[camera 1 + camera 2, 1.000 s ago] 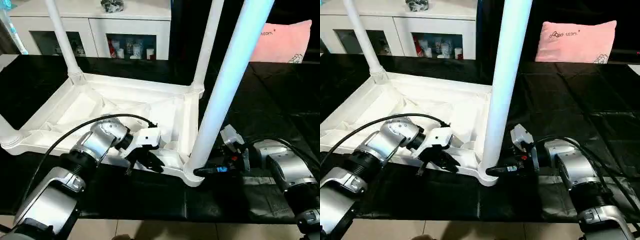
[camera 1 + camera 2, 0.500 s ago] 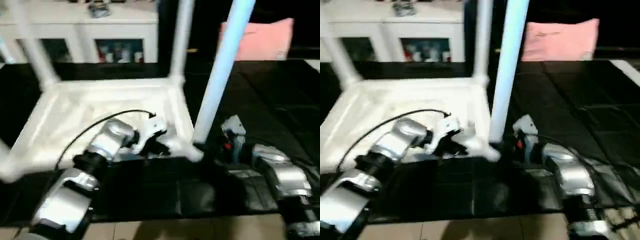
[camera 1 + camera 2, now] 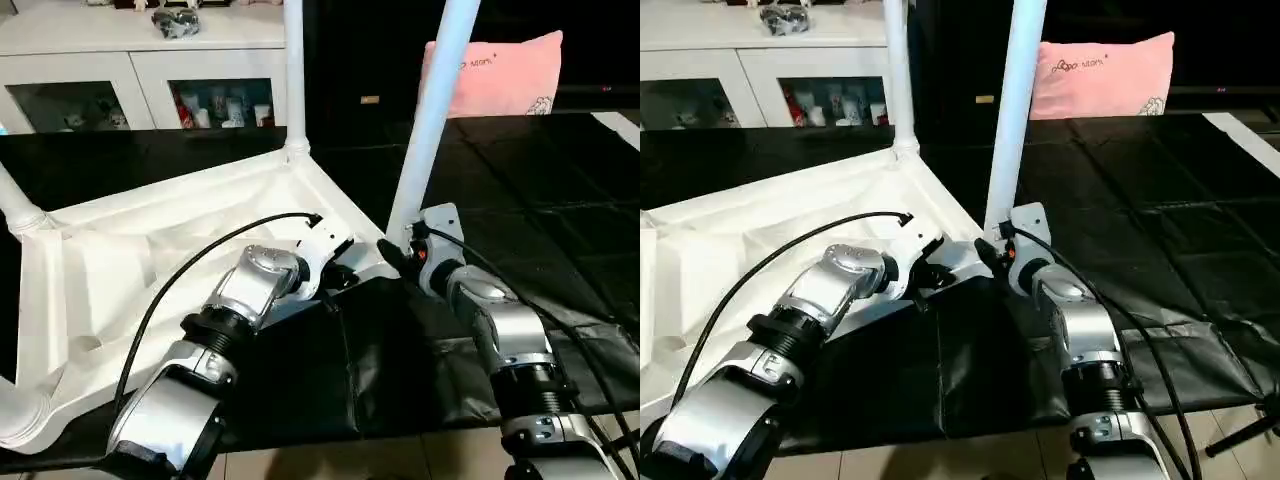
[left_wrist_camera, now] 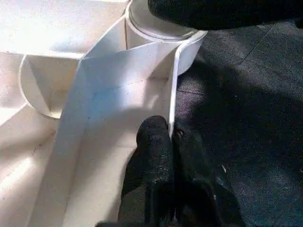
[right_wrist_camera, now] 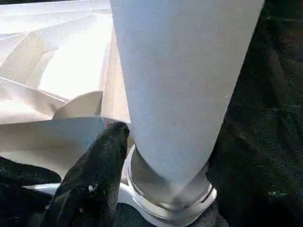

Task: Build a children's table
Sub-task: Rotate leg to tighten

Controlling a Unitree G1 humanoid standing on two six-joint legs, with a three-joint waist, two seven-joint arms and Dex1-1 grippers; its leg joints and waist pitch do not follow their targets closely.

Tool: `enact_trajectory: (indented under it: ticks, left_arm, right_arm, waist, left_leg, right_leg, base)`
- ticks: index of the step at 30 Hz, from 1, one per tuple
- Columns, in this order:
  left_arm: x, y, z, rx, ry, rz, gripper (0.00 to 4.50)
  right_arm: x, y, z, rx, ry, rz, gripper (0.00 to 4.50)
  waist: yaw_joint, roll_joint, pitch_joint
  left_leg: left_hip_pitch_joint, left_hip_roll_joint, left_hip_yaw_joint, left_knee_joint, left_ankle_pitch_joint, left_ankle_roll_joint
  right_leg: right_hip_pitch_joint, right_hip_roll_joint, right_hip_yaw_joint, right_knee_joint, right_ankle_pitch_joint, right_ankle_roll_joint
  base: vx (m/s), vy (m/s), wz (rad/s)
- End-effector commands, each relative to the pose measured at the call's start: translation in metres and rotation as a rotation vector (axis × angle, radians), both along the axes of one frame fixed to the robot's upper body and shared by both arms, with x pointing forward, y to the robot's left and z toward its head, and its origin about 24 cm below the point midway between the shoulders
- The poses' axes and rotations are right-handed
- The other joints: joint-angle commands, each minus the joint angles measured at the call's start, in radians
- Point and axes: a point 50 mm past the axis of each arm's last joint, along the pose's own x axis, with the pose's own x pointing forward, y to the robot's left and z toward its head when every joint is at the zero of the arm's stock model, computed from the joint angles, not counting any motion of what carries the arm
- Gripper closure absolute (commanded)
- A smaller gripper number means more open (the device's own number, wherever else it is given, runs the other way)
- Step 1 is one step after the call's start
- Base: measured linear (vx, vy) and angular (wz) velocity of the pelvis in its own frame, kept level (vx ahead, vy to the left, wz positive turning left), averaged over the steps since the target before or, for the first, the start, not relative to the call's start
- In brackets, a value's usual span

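Tabletop (image 3: 150, 250) now swung round since earlier frame, near corner pointing to the right; camera also shifted. It lies underside up on black sheet (image 3: 520, 200), legs standing in sockets. I see left gripper (image 4: 173, 142) pressed together, pinching tabletop rim close to near corner. Right gripper (image 5: 165, 156) straddles base of near leg (image 3: 435, 110) at its socket, fingers (image 5: 102, 161) spread either side. Pink pillow (image 3: 500, 75) behind, white cabinet (image 3: 150, 70) at back.
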Motion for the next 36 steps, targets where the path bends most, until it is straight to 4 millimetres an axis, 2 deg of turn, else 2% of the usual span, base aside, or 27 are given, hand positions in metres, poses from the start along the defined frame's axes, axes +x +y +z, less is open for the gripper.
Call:
enact_trajectory:
  ticks: [1,4,5,9,11,12,13,18,22,25,31,33,36]
  left_arm:
    - [0.001,-0.02,0.015,-0.055,-0.048,-0.041,4.5]
    - [0.001,-0.011,0.014,-0.031,-0.053,-0.074,4.5]
    - [0.001,-0.007,0.013,-0.023,-0.049,-0.081,4.5]
    - [0.001,0.004,0.014,-0.011,-0.044,-0.118,4.5]
    - [-0.002,0.011,0.014,0.003,-0.037,-0.188,4.5]
    - [-0.002,0.011,0.014,0.003,-0.037,-0.188,4.5]
    - [-0.005,0.015,0.014,0.011,-0.031,-0.245,4.5]
    - [-0.012,0.025,0.012,0.043,-0.024,-0.403,4.5]
    - [-0.014,0.028,0.015,0.045,-0.019,-0.5,4.5]
    - [-0.018,0.031,0.019,0.049,-0.012,-0.6,4.5]
    - [-0.026,0.033,0.022,0.061,0.018,-0.769,4.5]
    - [-0.028,0.032,0.022,0.078,0.02,-0.819,4.5]
    - [-0.029,0.032,0.021,0.086,0.024,-0.845,4.5]
  right_arm:
    - [-0.01,0.035,-0.011,0.067,0.074,0.143,1.27]
    - [-0.015,0.021,-0.011,0.058,0.052,0.185,1.02]
    - [-0.018,0.016,-0.011,0.061,0.044,0.213,0.97]
    - [-0.027,-0.007,-0.008,0.056,0.019,0.303,0.64]
    - [-0.031,-0.031,-0.005,0.023,0.004,0.334,0.41]
    - [-0.031,-0.031,-0.005,0.023,0.004,0.334,0.41]
    - [-0.034,-0.046,0.0,0.006,-0.016,0.374,0.3]
    - [-0.046,-0.07,0.019,0.051,-0.032,0.561,0.04]
    - [-0.049,-0.075,0.022,0.035,-0.018,0.654,0.04]
    - [-0.05,-0.075,0.023,0.015,-0.014,0.738,0.04]
    - [-0.047,-0.068,0.024,0.028,0.007,0.86,0.04]
    - [-0.045,-0.064,0.024,0.039,0.014,0.898,0.32]
    - [-0.043,-0.061,0.023,0.05,0.023,0.931,0.49]
  waist:
    - [0.004,-0.01,-0.053]
    - [0.004,-0.01,-0.053]
    - [0.005,-0.005,-0.055]
    - [0.012,-0.011,-0.061]
    - [0.012,-0.017,-0.065]
    - [0.013,-0.015,-0.067]
    - [0.013,-0.012,-0.065]
    - [0.035,-0.012,-0.063]
    - [0.051,-0.011,-0.062]
    - [0.063,-0.011,-0.064]
    - [0.08,-0.011,-0.066]
    - [0.089,-0.007,-0.068]
    - [0.093,-0.007,-0.069]
  left_leg:
    - [-0.001,0.013,-0.006,-0.065,-0.205,0.075]
    - [-0.001,0.014,-0.007,-0.067,-0.211,0.071]
    - [-0.002,0.015,-0.008,-0.067,-0.208,0.073]
    - [-0.011,0.019,-0.007,-0.063,-0.151,0.105]
    - [-0.018,0.016,-0.006,-0.059,-0.123,0.12]
    - [-0.02,0.016,-0.005,-0.056,-0.105,0.129]
    - [-0.019,0.017,-0.004,-0.056,-0.103,0.132]
    - [-0.013,0.025,-0.003,-0.057,-0.121,0.15]
    - [-0.008,0.028,-0.002,-0.058,-0.128,0.132]
    - [-0.008,0.029,-0.001,-0.057,-0.115,0.125]
    - [-0.007,0.031,0.001,-0.056,-0.107,0.123]
    - [0.0,0.035,0.001,-0.057,-0.106,0.117]
    - [-0.004,0.036,-0.001,-0.057,-0.107,0.113]
  right_leg:
    - [0.047,-0.068,0.046,-0.096,-0.429,-0.113]
    - [0.047,-0.069,0.047,-0.097,-0.434,-0.105]
    - [0.049,-0.067,0.048,-0.096,-0.407,-0.108]
    - [0.059,-0.068,0.052,-0.075,-0.262,-0.156]
    - [0.064,-0.069,0.053,-0.069,-0.231,-0.168]
    - [0.063,-0.07,0.053,-0.066,-0.21,-0.176]
    - [0.06,-0.07,0.053,-0.068,-0.21,-0.18]
    - [0.054,-0.067,0.052,-0.069,-0.227,-0.186]
    - [0.051,-0.069,0.053,-0.07,-0.25,-0.182]
    - [0.051,-0.07,0.055,-0.064,-0.223,-0.188]
    - [0.05,-0.07,0.055,-0.059,-0.211,-0.196]
    - [0.046,-0.071,0.057,-0.054,-0.19,-0.205]
    - [0.05,-0.072,0.056,-0.049,-0.166,-0.217]
  base:
    - [0.0,0.0,0.0]
    - [0.0,0.0,0.0]
    - [0.0,0.0,0.0]
    - [0.0,0.0,0.0]
    - [0.0,0.0,0.0]
    - [0.0,0.0,0.0]
    - [0.0,0.0,0.0]
    - [0.0,0.0,0.0]
    - [0.0,0.0,0.0]
    - [0.0,0.0,0.0]
    - [0.0,0.0,0.0]
    - [0.0,0.0,0.0]
    - [0.0,0.0,0.0]
